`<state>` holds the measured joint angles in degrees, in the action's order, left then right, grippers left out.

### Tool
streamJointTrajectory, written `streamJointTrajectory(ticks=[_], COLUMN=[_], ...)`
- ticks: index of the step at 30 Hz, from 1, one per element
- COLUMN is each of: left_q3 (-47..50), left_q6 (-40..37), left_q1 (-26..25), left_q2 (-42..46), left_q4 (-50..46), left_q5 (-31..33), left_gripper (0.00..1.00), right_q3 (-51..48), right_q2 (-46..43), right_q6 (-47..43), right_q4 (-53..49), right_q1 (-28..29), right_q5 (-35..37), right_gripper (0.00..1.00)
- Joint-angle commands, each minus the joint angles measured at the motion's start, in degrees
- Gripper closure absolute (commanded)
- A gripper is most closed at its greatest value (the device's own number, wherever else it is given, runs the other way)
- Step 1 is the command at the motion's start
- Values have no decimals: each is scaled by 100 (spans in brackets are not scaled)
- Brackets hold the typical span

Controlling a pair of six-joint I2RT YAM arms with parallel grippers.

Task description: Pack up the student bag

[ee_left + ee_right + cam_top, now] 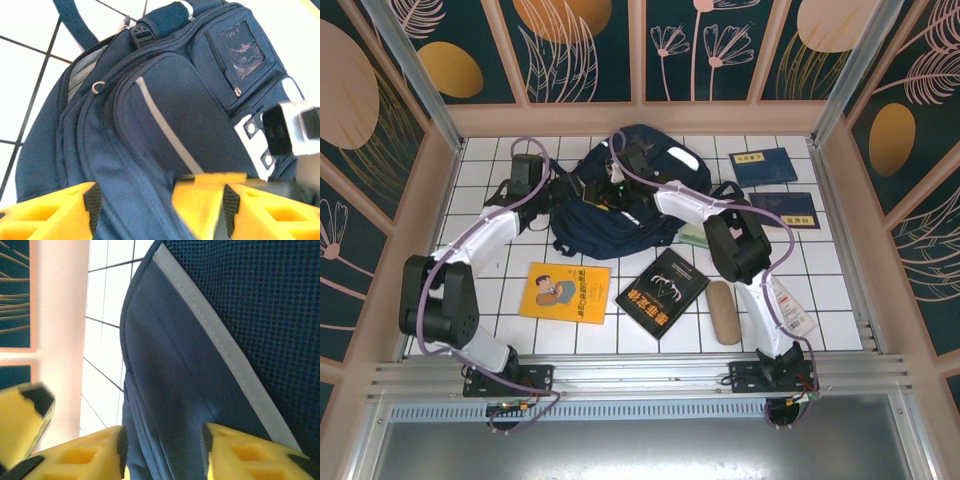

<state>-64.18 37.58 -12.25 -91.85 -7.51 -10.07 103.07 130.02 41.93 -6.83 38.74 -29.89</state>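
The student bag (620, 205), navy with white stripes, lies at the back middle of the tiled table. My left gripper (575, 188) reaches in at its left side. In the left wrist view the left gripper (161, 207) stands open, its pads (92, 205) wide apart over the bag's (165, 110) front panel and zip seam. My right gripper (618, 178) hovers on top of the bag, close to the left one. In the right wrist view the right gripper (164, 452) is open, with loose fabric of the bag (200, 365) lying between its fingers (235, 455).
In front of the bag lie a yellow book (565, 292), a black book (662, 292) and a tan case (723, 312). Two blue booklets (766, 167) (788, 208) lie at the back right. A white-and-red item (795, 305) sits by the right arm.
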Motion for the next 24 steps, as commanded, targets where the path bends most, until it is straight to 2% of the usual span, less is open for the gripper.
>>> streamJointTrajectory(ticks=[1,4,8,11,15,17,20,24], left_q3=[-476,-907,-1808,-2644,-3460,-3556,-3279,-2386], left_q6=[157,116,-80,-199,-336,-389,-412,51], left_q1=[94,220,317,338,337,342,341,337], left_q2=[-265,-836,-1815,-2546,-3291,-3449,-3417,-3172], left_q4=[129,165,-119,-358,-655,-722,-620,-169], left_q5=[65,83,243,191,-56,-118,-203,-583], left_gripper=[33,32,32,32,32,32,32,34], right_q3=[-322,-841,-1631,-2002,-2555,-2870,-3108,-2515], right_q2=[-872,-1409,-1995,-2119,-2210,-2273,-2120,-1404], right_q6=[-388,-471,175,590,915,927,762,221], right_q4=[-215,-249,-664,-1121,-1320,-1181,-834,-603], right_q1=[21,-2,-222,-438,-710,-960,-1197,-1376], right_q5=[701,1350,2516,3032,3371,3342,2898,1995], right_gripper=[44,42,43,46,53,53,52,52])
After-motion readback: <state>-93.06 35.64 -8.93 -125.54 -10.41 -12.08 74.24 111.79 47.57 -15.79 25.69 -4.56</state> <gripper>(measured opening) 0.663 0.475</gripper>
